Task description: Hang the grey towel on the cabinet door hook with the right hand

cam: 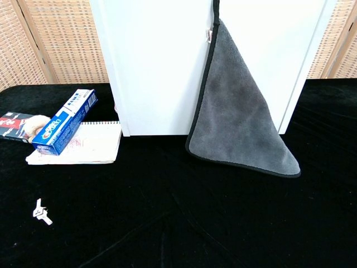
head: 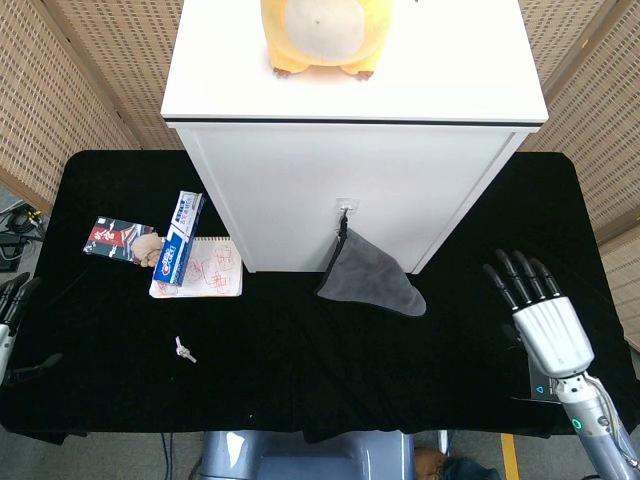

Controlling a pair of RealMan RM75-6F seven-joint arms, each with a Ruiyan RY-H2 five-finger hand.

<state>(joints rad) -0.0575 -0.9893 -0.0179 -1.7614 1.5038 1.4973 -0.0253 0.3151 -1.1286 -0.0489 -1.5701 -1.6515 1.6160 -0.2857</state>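
The grey towel [head: 368,276] [cam: 241,123] hangs by its loop from the small hook [head: 345,208] on the white cabinet door [head: 300,200], its lower corner resting on the black table. My right hand [head: 540,318] is at the table's right side, well away from the towel, fingers spread and holding nothing. It does not show in the chest view. My left hand [head: 10,300] is only a sliver at the head view's left edge, and its fingers cannot be read.
A toothpaste box [head: 178,235] lies on a notepad [head: 205,270] left of the cabinet, beside a snack packet [head: 122,240]. A small key [head: 183,349] lies on the black cloth. A yellow plush toy [head: 318,35] sits on the cabinet top.
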